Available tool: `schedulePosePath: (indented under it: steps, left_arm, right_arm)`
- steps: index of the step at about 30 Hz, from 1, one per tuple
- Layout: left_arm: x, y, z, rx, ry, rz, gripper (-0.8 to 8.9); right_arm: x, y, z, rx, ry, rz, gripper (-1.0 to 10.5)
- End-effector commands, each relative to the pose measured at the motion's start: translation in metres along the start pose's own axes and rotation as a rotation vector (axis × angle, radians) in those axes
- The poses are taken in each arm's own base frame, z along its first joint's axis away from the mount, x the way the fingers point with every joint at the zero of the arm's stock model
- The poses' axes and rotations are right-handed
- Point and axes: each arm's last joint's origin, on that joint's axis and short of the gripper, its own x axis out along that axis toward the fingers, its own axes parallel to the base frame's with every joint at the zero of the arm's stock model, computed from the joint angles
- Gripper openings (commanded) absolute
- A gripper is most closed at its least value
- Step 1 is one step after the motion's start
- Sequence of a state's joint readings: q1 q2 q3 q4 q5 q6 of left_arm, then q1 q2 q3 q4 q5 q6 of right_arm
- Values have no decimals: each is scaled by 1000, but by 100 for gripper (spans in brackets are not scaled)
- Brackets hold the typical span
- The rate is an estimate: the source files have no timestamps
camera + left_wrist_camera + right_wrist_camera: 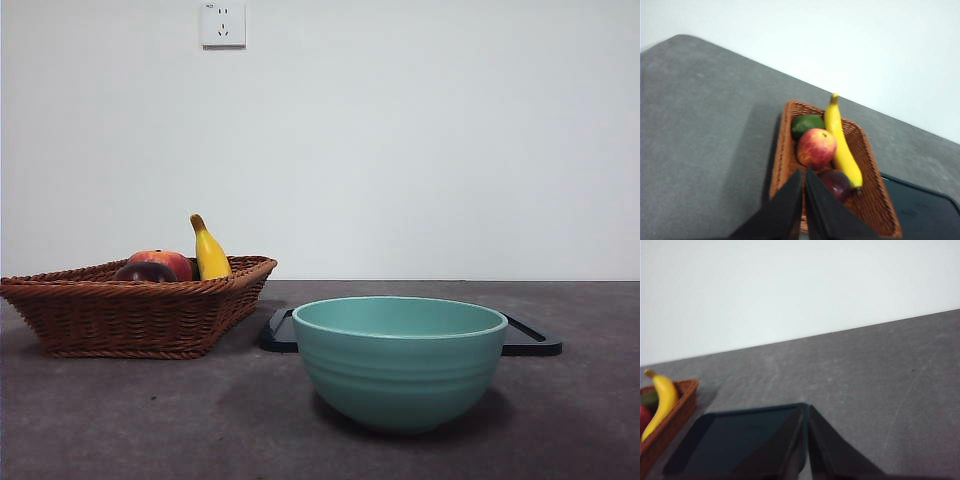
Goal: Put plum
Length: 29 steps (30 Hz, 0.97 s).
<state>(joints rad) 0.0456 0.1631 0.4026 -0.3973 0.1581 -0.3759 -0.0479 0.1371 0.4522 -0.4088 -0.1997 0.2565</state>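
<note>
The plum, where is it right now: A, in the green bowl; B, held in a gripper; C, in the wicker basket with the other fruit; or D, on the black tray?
C: the plum lies in the wicker basket beside the banana and red fruit, and neither gripper holds anything.

Left gripper [804,175], right gripper [806,412]: black jaws (matte, wedge-shaped).

My left fingers [804,175] cover part of the plum [836,184] and the basket's [782,150] near end. From the front, the bowl [400,362] hides most of the dark tray [530,340]. A green fruit [806,124], perhaps an avocado, sits half behind the red one [816,148].
</note>
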Motion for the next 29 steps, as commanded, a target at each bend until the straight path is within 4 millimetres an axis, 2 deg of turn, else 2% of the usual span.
schedulePosePath:
  steps: [1, 9, 18, 24, 29]
  left_arm:
    - [0, -7, 15, 80, 50, -20, 9]
    - [12, -28, 54, 155, 274, -206, 9]
    - [28, -48, 85, 214, 478, -368, 9]
    - [32, -64, 98, 264, 601, -447, 8]
    - [31, -70, 94, 272, 688, -526, 8]
  right_arm:
    - [-1, 5, 14, -52, 41, 26, 8]
    - [6, 18, 49, -88, 254, 170, 8]
    - [23, 33, 80, -83, 460, 342, 8]
    - [38, 44, 86, -89, 607, 447, 8]
    - [51, 53, 75, -113, 772, 516, 8]
